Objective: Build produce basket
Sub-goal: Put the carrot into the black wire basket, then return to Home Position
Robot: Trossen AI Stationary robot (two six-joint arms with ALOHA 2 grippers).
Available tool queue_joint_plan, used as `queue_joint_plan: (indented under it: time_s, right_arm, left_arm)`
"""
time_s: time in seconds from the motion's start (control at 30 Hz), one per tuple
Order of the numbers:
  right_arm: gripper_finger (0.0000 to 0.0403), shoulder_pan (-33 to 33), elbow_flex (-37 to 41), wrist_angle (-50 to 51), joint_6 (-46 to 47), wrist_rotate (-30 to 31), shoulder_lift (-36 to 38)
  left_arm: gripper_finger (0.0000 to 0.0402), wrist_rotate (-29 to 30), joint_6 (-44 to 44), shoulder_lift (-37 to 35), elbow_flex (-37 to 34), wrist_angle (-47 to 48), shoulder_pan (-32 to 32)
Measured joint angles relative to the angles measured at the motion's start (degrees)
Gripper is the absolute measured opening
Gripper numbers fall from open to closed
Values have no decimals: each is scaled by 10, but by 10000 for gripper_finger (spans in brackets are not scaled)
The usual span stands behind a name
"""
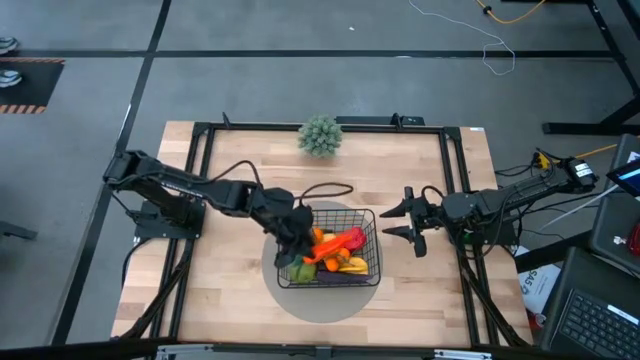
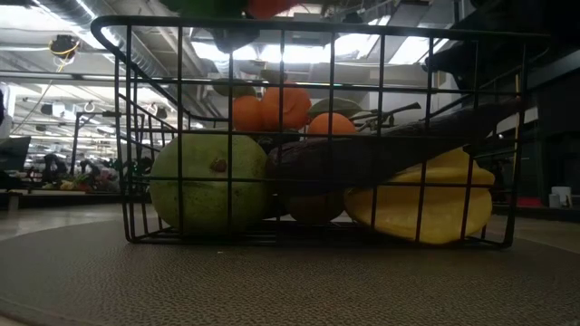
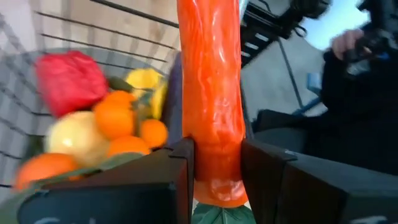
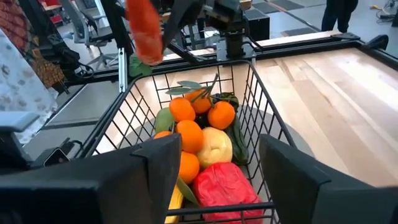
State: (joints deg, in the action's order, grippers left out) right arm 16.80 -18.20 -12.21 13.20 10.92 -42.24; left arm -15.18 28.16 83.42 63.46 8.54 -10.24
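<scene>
Two grippers are at the basket, which stands on the grey round mat at the near middle of the table. Nearest the table's front edge, the basket holds a green pear and a yellow banana, with a purple eggplant lying across them. Behind these sit oranges, a lemon and a red pepper. The left gripper is clamped on the leafy end of a carrot, held above the basket's left side. The right gripper waits spread apart, just right of the basket. A spiky plant stands at the far edge.
</scene>
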Motion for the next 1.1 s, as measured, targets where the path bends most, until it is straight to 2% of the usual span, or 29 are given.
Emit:
queue_joint_plan:
  time_s: [0.07,0.27,0.43,0.67,0.97,1.1]
  right_arm:
    - [207,0,0,0,-3,0,0]
    - [207,0,0,0,11,0,0]
    - [207,0,0,1,37,0,0]
    - [207,0,0,6,79,-31,0]
    - [207,0,0,5,93,-45,0]
    - [207,0,0,5,111,-45,0]
  left_arm:
    - [73,-6,-1,5,0,-2,-8]
    - [75,34,-2,31,0,1,-18]
    - [119,87,-34,47,0,21,-18]
    - [158,87,-19,47,0,22,-40]
    - [165,104,-44,46,0,13,-71]
    - [166,89,-15,46,0,13,-71]
